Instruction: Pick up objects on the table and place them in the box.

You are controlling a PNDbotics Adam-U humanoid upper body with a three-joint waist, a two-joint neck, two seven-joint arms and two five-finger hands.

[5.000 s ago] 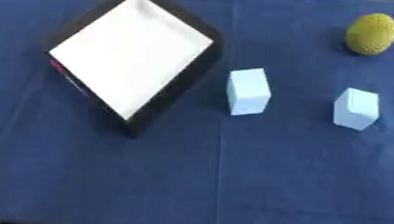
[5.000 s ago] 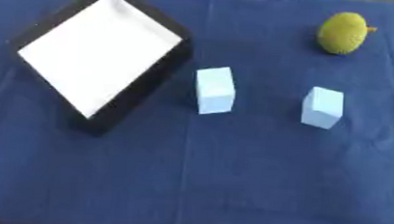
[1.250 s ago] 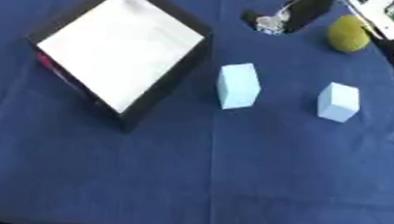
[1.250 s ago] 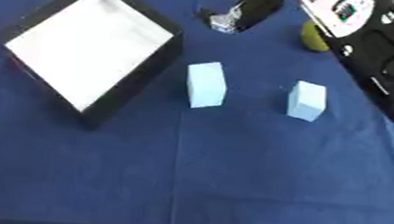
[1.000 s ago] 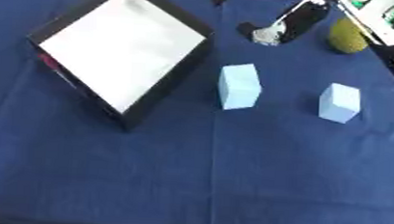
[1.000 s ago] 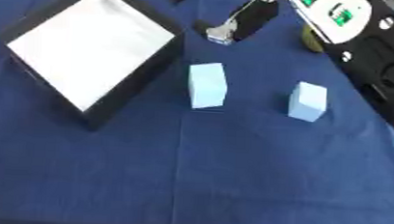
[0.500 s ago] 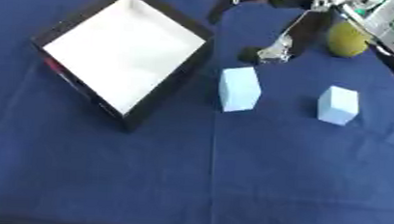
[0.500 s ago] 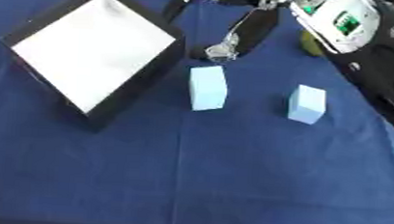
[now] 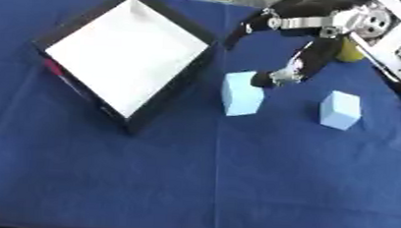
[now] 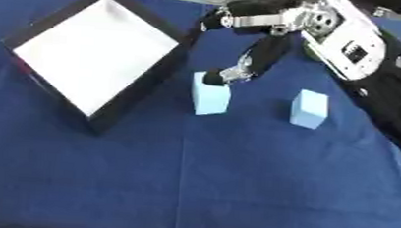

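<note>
1. Because the task is to put the loose objects into the box, the right robot hand [image 9: 297,67] reaches in from the worktop's far right corner, one finger hanging down over the nearer of two pale blue blocks.
2. That first pale blue block [image 9: 242,93] stands upright near the middle of the worktop, just beside the box's right-hand side. One fingertip sits at its top far edge; whether it touches the block cannot be told.
3. The fingers look spread and relaxed, not closed around anything, so the robot hand appears to hold nothing yet. This reads as the approach to a grasp from above.
4. The second pale blue block [image 9: 340,110] stands upright further toward the right edge, apart from the first and untouched.
5. A yellow-green rounded object [image 9: 352,49] shows partly behind the arm near the far right edge.
6. The box [image 9: 164,101], black-walled with a white floor, lies turned corner-on toward the far left of the blue worktop [image 9: 192,184]. Nothing is visible inside it.
7. The left robot hand appears in neither view.
</note>
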